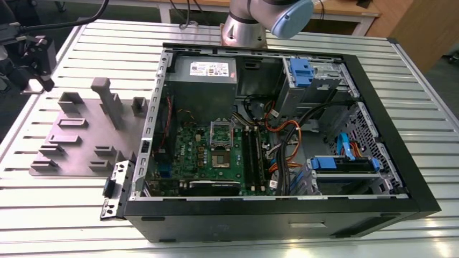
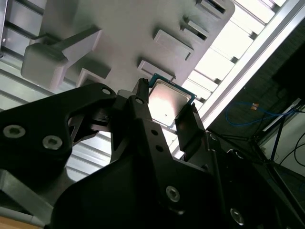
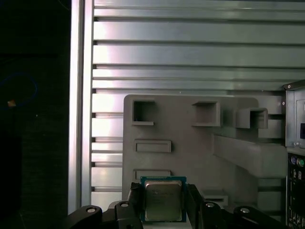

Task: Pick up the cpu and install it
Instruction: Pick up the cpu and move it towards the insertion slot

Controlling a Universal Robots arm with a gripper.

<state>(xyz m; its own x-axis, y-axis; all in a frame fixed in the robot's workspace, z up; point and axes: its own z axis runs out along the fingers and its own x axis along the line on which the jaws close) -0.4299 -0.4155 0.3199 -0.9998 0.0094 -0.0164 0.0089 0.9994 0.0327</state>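
Note:
The cpu (image 3: 163,200) is a small square chip with a silvery metal top and a green edge. It sits between the black fingers (image 3: 135,201) of my gripper (image 3: 163,206), which is shut on its two opposite sides. In the second wrist view the cpu (image 2: 167,101) is held well above the table, beside the grey fixture plate (image 2: 128,28), by the gripper (image 2: 164,109). In the exterior view the gripper (image 1: 36,62) hangs at the far left, over the table beside the fixture plate (image 1: 79,137). The green motherboard (image 1: 208,156) lies inside the open computer case, with its socket (image 1: 219,159) uncovered and the metal frame (image 1: 221,130) flipped up.
The black computer case (image 1: 287,215) takes up the middle and the exterior view's right side of the ribbed metal table (image 1: 43,215). Upright grey posts (image 1: 107,99) rise from the fixture plate. Orange and blue cables (image 1: 287,145) and blue drive brackets (image 1: 344,163) crowd the case beside the motherboard.

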